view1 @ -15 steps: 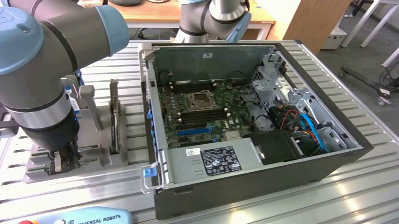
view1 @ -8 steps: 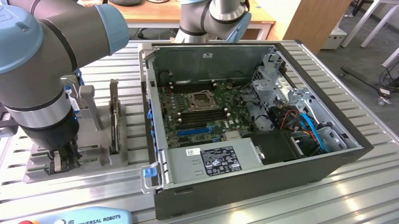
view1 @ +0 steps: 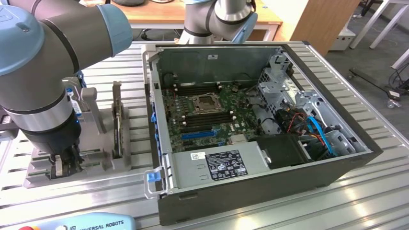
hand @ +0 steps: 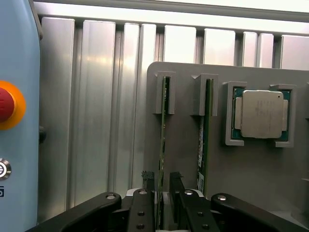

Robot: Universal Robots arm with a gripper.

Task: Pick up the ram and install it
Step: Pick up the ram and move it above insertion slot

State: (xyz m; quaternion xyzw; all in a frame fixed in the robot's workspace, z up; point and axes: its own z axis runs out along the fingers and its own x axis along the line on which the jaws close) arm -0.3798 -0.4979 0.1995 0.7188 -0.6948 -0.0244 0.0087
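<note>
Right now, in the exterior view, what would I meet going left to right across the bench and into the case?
gripper → dark card → CPU socket → blue cables

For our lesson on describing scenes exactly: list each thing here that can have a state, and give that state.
Case: open, side panel off.
Ram: on edge, seated in a holder slot.
Other stick: on edge in the next slot.
CPU: lying flat in its holder pocket.
Tool: open, straddling the ram.
</note>
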